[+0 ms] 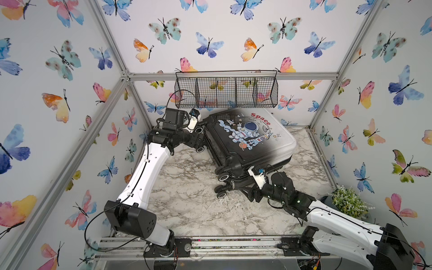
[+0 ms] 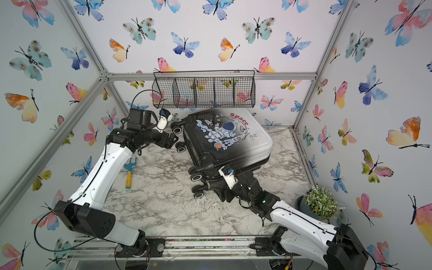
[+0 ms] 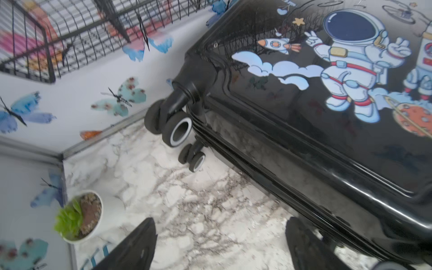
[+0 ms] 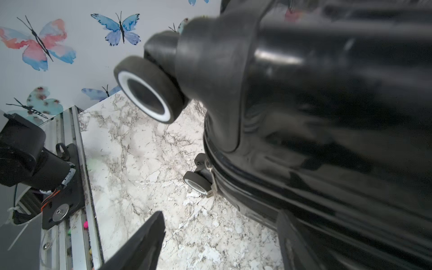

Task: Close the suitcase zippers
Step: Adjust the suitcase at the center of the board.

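The suitcase (image 1: 261,149) (image 2: 236,153) lies flat on the marble table, astronaut side up, its two shells together. The wheels (image 1: 223,177) point toward the table's left side. My left gripper (image 1: 197,140) (image 3: 221,224) hangs open over bare marble beside the far wheels (image 3: 177,131), one finger close to the case's black side (image 3: 304,152). My right gripper (image 1: 246,190) (image 4: 219,215) is open at the near wheeled corner, one finger (image 4: 289,236) against the shell (image 4: 327,117). A small metal zipper pull (image 4: 211,181) dangles from the rim seam by a lower wheel (image 4: 197,183), ahead of the fingers.
A black wire basket (image 1: 226,90) hangs on the back wall over the suitcase's far edge. A leafy potted plant (image 1: 349,202) stands front right. A small succulent pot (image 3: 80,216) sits in the back left corner. A blue toy rake (image 2: 129,171) lies by the left arm.
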Motion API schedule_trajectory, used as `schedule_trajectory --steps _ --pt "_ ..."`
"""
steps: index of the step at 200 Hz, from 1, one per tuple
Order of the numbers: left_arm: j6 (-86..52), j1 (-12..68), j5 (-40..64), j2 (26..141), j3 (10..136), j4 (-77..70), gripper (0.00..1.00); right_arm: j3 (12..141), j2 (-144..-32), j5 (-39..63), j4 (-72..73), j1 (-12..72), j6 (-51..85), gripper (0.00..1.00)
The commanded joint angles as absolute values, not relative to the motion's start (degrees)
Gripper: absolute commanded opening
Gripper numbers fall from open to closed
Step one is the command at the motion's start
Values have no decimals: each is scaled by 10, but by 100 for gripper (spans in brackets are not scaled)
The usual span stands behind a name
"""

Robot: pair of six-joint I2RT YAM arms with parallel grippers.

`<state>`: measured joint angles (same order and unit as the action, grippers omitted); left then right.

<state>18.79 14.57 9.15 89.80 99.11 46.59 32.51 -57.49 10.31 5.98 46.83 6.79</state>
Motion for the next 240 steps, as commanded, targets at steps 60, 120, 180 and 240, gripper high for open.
schedule_trajectory --steps 60,120,180,240 --pt "401 82 120 1090 1115 456 86 400 -558 145 -69 412 69 82" --pt "386 66 220 1182 1202 443 85 426 -567 121 -111 397 65 82" --pt "395 61 313 1239 1239 461 75 445 -577 110 -139 384 55 83" --pt "408 50 361 1238 1236 491 34 450 -590 79 -145 378 96 83"
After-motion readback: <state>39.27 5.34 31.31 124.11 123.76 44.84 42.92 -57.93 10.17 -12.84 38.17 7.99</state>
